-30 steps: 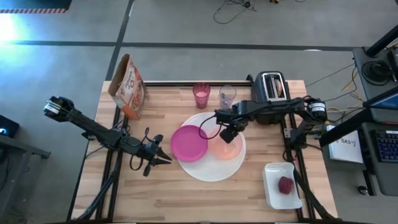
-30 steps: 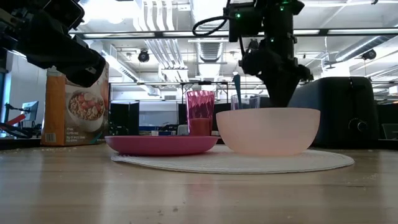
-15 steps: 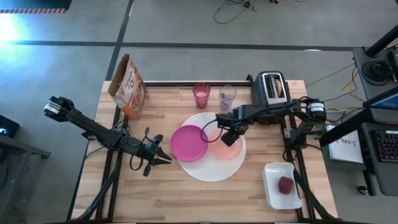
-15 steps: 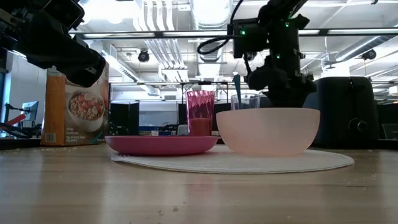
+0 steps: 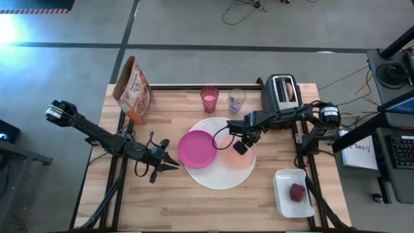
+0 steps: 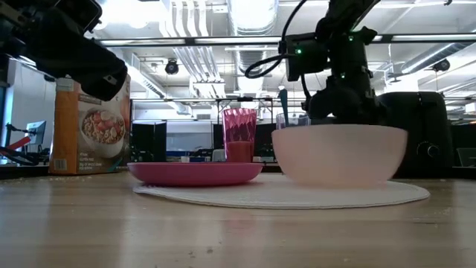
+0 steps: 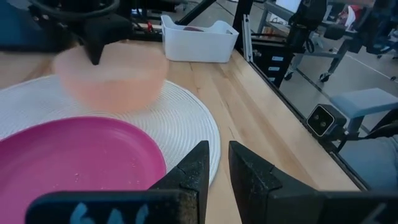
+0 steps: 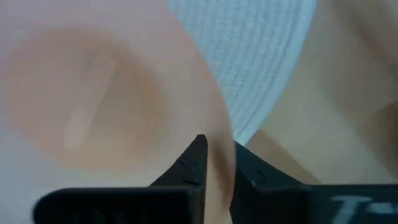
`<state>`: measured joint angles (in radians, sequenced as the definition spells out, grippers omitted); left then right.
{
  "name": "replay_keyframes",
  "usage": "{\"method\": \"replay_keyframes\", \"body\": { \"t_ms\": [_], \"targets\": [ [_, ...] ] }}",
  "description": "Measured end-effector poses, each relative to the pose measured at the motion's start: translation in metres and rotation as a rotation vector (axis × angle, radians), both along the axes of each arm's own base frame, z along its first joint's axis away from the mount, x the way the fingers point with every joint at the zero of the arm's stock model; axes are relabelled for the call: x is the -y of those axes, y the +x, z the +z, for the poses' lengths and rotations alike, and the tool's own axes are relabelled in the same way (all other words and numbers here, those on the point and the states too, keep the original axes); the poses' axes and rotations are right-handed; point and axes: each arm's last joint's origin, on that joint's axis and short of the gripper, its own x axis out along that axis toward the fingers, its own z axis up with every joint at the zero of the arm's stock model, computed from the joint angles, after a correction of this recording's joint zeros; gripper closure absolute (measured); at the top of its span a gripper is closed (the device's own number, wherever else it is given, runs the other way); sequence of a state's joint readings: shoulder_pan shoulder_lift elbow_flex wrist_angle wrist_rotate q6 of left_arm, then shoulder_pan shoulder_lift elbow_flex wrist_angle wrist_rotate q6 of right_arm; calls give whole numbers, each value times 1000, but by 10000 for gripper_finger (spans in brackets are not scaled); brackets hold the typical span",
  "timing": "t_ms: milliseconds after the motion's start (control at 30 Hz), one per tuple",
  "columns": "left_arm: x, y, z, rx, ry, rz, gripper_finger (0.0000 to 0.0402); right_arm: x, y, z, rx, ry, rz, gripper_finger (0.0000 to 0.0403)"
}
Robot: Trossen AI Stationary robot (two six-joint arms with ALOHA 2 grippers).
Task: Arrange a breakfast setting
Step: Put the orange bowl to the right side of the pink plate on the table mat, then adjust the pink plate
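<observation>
Right gripper [image 5: 240, 147]: over the white plate's right half, fingers [image 8: 198, 163] pinched on the far right rim of the bowl, one finger inside and one outside.
Bowl [image 6: 339, 153]: peach-orange, upright on the right half of the white plate, rim clamped; whether its base is just off the plate is hard to tell from the low view.
White plate [image 5: 220, 181]: large and round, mid-table.
Magenta plate [image 5: 196, 149]: lying on the white plate's left part, just beside the bowl.
Pink cup [image 5: 209, 99]: upright at the far edge of the table, next to a clear glass [image 5: 236, 101].
Dark red fruit [image 5: 297, 192]: in a white tray [image 5: 280, 198] at the near right corner.
Left gripper [image 5: 173, 166]: waiting well above the table left of the magenta plate, fingers [image 7: 191, 173] narrow with a slim gap, holding nothing.
Toaster [image 5: 281, 92]: far right of the table.
Cereal box [image 5: 132, 89]: far left corner.
</observation>
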<state>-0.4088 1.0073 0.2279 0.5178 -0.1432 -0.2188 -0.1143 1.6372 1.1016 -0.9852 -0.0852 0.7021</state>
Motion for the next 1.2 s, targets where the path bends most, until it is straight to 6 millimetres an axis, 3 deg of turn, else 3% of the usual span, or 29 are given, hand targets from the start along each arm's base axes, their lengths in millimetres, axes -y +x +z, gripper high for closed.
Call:
{"method": "replay_keyframes", "body": {
  "t_ms": [600,1200],
  "targets": [
    [0,0,2,21,-7,7,356,-5,-3,12,17,52,18,392],
    [-2,2,-6,-68,-86,50,356,-7,-17,44,100,35,18,295]
  ]
}}
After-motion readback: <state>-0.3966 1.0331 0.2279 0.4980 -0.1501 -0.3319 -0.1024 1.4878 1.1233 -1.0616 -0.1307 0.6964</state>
